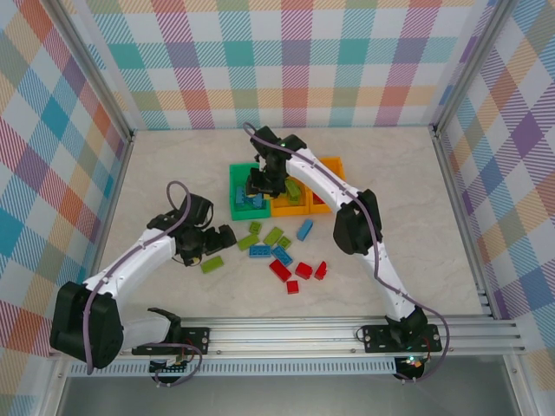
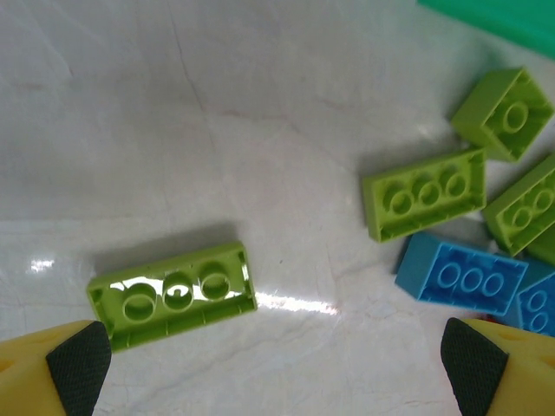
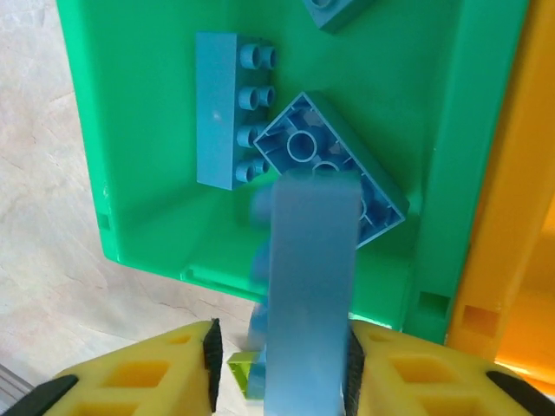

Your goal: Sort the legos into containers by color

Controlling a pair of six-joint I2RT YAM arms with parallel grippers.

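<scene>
Three small open-top rectangular plastic bins stand in a row touching one another: one green bin [image 1: 236, 186] and, at its 3 o'clock, a middle orange bin [image 1: 288, 208] and an outer orange bin [image 1: 334, 165].

The right gripper [image 1: 258, 186] hangs over the green bin. In the right wrist view its jaws are partly apart around a blurred blue studded plastic brick [image 3: 310, 286]. There is a gap between that brick and the pad at 9 o'clock, so it does not look clamped. Three more blue bricks lie on the green floor below: one on its side [image 3: 224, 108], one upside down [image 3: 342, 173], and one cut off at 12 o'clock [image 3: 338, 10].

On the pale marble-look table [image 1: 173, 173], at 6 o'clock of the bins, the loose legos number twelve. There are five lime green, three blue and four red [image 1: 299, 273]. One lime green brick [image 2: 171, 295] lies apart at 9 o'clock of the rest.

The left gripper [image 2: 277, 364] is spread fully wide and holds nothing, with that lone lime brick just at 3 o'clock of one fingertip [image 2: 78, 360].
</scene>
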